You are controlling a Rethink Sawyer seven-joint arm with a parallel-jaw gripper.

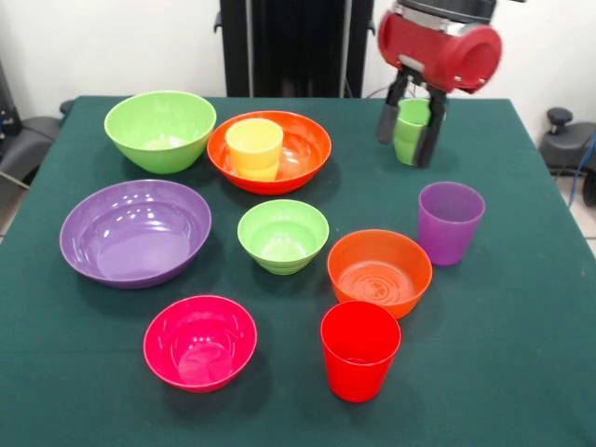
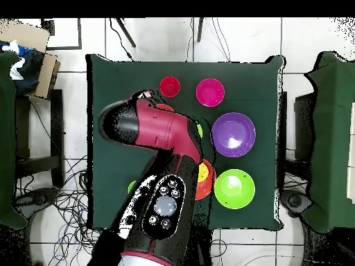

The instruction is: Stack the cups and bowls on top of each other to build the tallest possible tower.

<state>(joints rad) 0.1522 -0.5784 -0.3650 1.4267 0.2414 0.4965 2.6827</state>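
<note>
A: Six bowls sit on the green table (image 1: pixel 521 372), and only one has something in it.

B: Which one?

A: The big orange bowl (image 1: pixel 298 154) at the back. The yellow cup (image 1: pixel 254 147) stands inside it, mouth up.

B: And the other bowls?

A: The big green bowl (image 1: pixel 160 128) is just beside the orange one. The big purple bowl (image 1: pixel 135 231) is in front of that. The small green bowl (image 1: pixel 283 235) is in the middle, the small orange bowl (image 1: pixel 379 271) is near it, and the pink bowl (image 1: pixel 199 341) is at the front. I see nothing in any of them.

B: Where are the other cups?

A: The red cup (image 1: pixel 359 349) stands at the front, just beside the small orange bowl. The purple cup (image 1: pixel 450 222) stands near that bowl too, on its other side.

B: And the light green cup (image 1: pixel 411 130)?

A: It is at the back, apart from all the bowls. The claw (image 1: pixel 411 126) is open and doesn't have it. One black finger (image 1: pixel 390 114) shows on each side of the cup, with the red arm (image 1: pixel 440 45) right above.

B: What do we see from above?

A: The arm hides a lot. A bit of the light green cup peeks out beside it.
</note>
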